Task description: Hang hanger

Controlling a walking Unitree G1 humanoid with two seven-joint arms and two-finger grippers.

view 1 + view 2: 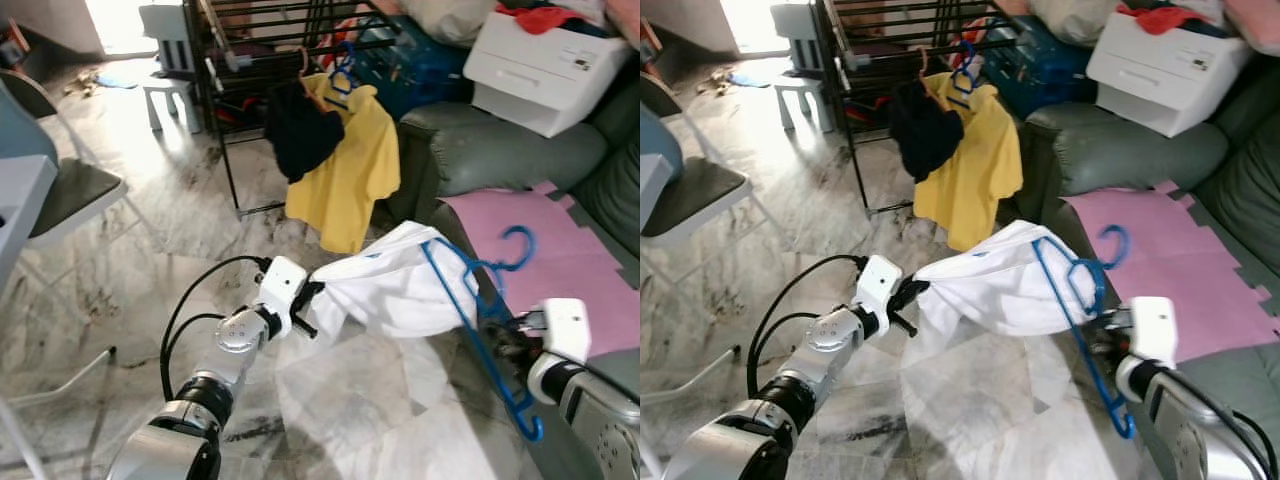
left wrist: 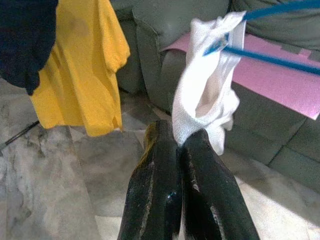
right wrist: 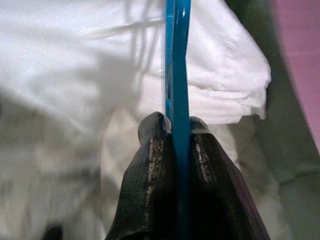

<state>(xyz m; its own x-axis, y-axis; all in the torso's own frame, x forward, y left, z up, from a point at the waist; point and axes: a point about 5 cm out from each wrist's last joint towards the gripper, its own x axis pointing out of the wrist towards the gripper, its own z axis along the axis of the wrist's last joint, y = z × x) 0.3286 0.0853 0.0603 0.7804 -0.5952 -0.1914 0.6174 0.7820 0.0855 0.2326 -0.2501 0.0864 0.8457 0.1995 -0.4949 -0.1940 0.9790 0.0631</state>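
Observation:
A blue plastic hanger (image 1: pixel 478 300) stands tilted in front of the sofa, its hook up near the pink mat. My right gripper (image 3: pixel 176 131) is shut on its blue bar. A white garment (image 1: pixel 395 285) is draped over the hanger and stretched out to the left. My left gripper (image 1: pixel 312 295) is shut on the garment's edge, and in the left wrist view the white cloth (image 2: pixel 205 100) rises from between the black fingers (image 2: pixel 160 175). Behind stands a black drying rack (image 1: pixel 280 40) where a yellow shirt (image 1: pixel 345 170) hangs on a blue hanger beside a dark garment (image 1: pixel 300 130).
A grey sofa (image 1: pixel 500 150) with a pink mat (image 1: pixel 560 240) fills the right side. A white printer (image 1: pixel 545 65) sits at its far armrest. A chair (image 1: pixel 70 195) stands at the left, a small white stool (image 1: pixel 170 95) further back. Marble floor (image 1: pixel 340 400) lies open below.

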